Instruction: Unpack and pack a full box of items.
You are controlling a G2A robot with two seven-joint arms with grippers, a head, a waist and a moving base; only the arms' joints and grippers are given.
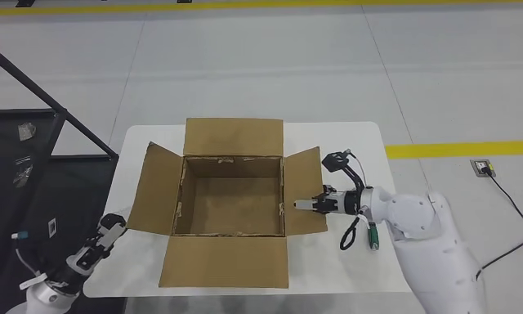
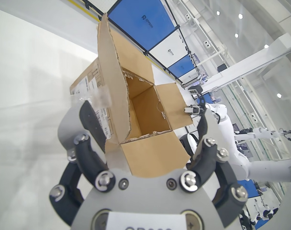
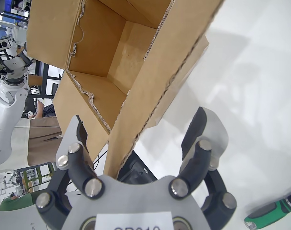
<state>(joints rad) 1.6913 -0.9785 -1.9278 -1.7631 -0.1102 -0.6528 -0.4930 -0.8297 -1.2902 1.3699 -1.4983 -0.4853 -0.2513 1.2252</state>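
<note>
An open cardboard box (image 1: pixel 233 204) stands in the middle of the white table (image 1: pixel 343 138), all its flaps spread outward and its inside bare. My right gripper (image 1: pixel 304 205) is at the box's right flap (image 1: pixel 306 191). In the right wrist view this gripper (image 3: pixel 139 130) is open, and the flap's edge (image 3: pixel 159 84) runs between its fingers. My left gripper (image 1: pixel 110 226) hangs off the table's front left corner, apart from the box. It (image 2: pixel 147 125) is open and holds nothing, with the box (image 2: pixel 145 111) farther ahead of it.
A green-handled tool (image 1: pixel 372 235) lies on the table by my right arm, and a black cable loop hangs from that arm. The tool (image 3: pixel 267 214) also shows beside the right gripper. My right wrist camera (image 1: pixel 335 159) sits behind the right flap. A black rack (image 1: pixel 33 150) stands left of the table.
</note>
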